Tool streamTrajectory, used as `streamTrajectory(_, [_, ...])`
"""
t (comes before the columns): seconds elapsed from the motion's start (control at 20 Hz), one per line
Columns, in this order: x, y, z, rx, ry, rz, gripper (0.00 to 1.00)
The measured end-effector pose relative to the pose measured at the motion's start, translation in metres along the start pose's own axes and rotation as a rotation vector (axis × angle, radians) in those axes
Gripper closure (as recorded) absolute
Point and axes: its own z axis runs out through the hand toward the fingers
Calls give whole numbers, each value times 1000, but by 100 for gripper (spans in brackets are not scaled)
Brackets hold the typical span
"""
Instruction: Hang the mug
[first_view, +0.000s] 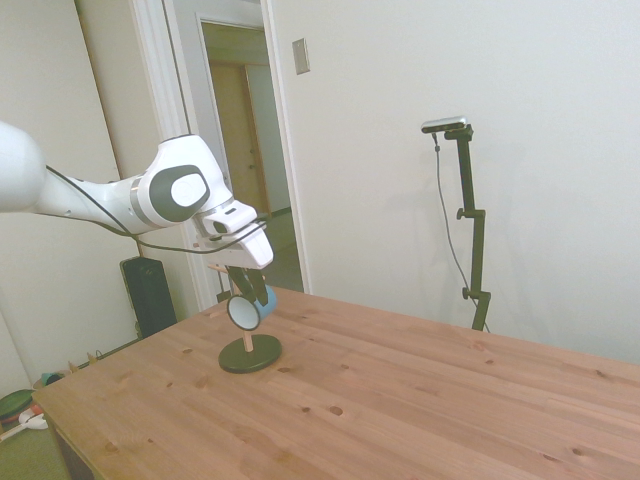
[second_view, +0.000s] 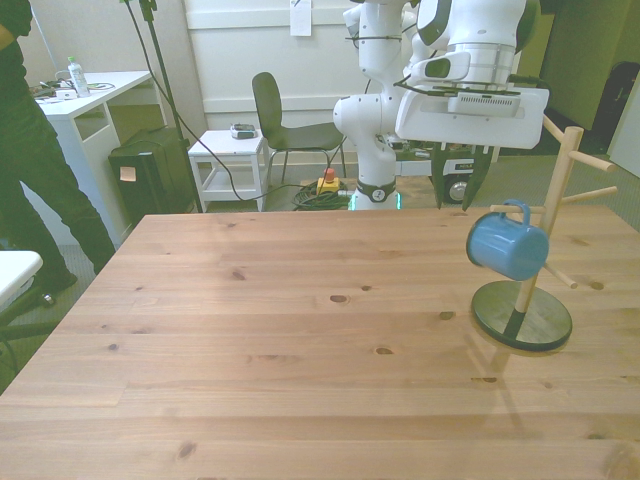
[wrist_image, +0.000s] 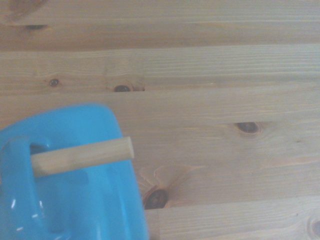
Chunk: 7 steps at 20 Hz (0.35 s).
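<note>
Side cam stands off the table (first_view: 400, 400), facing across it at my arm. Front cam faces me from across the table, slightly above. My wrist cam looks straight down, very near the mug (wrist_image: 70, 180). All three share that mug.

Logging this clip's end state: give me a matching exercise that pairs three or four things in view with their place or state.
Things:
1. mug
2. wooden rack
3. gripper
4. chair

Places or states:
A. stands on the floor beyond the table
B. stands on a dark round base near the front view's right edge
C. hangs by its handle on a peg, off the table
D. sits above the mug, behind it in the front view

Pairs: 1-C, 2-B, 3-D, 4-A
</note>
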Motion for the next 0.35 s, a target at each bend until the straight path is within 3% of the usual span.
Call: streamTrajectory(0.35, [20, 36, -3, 24, -2, 73, 0])
